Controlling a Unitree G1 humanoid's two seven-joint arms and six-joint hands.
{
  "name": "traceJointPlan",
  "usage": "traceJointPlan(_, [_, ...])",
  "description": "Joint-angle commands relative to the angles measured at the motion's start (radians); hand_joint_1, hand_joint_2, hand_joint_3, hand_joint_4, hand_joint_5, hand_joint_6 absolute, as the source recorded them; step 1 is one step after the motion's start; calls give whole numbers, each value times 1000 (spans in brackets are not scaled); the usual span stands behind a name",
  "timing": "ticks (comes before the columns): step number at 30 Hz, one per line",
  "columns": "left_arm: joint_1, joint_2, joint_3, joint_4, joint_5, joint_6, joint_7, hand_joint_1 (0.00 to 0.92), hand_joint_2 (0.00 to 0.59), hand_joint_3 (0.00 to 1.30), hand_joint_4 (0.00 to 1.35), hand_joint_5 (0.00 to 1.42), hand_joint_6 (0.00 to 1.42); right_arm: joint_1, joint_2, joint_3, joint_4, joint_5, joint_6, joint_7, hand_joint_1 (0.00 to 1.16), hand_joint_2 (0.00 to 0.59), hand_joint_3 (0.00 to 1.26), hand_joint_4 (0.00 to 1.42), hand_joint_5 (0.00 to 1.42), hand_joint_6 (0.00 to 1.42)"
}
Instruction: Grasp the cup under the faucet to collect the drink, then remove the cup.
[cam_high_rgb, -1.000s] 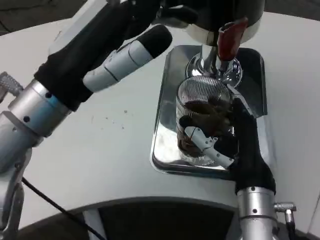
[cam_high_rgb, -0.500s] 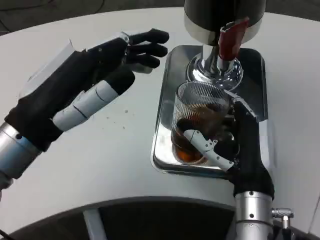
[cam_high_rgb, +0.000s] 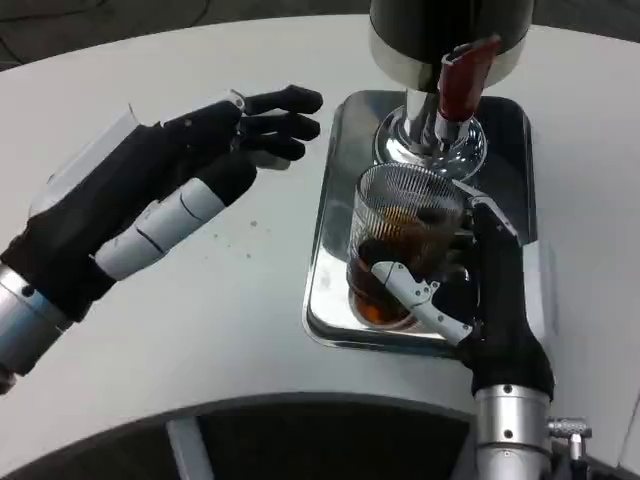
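A clear ribbed cup (cam_high_rgb: 400, 225) of brown drink, silver tray (cam_high_rgb: 335, 180), red faucet handle (cam_high_rgb: 457, 80), white table (cam_high_rgb: 200, 320).

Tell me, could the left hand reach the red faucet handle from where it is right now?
Probably yes. The left hand hovers open over the table, fingertips pointing toward the tray, with nothing between them and the red handle. The right hand grips the cup lower down.

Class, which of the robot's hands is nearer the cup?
Right. The right hand grips the cup on the tray; the left hand hovers off to the side, apart.
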Motion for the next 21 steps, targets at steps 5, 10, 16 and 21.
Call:
traceJointPlan(5, [46,21,38,-7,7,-14,7,0,146,273,280,310,300,41,-34,-10,-22,-19,-60,-24,694,248,507,643,710,418])
traceJointPlan(10, [65,24,51,-5,8,-18,11,0,147,273,285,311,301,54,-54,-16,-39,-29,-74,-27,703,253,523,660,735,443])
traceJointPlan(16, [93,28,64,0,15,-29,9,0,147,273,288,311,302,79,-64,-29,-64,-29,-93,-35,707,253,573,704,783,495])
traceJointPlan(21, [114,37,85,18,37,-53,20,0,147,273,289,311,303,98,-69,-35,-90,-30,-97,-30,710,250,596,732,817,537])
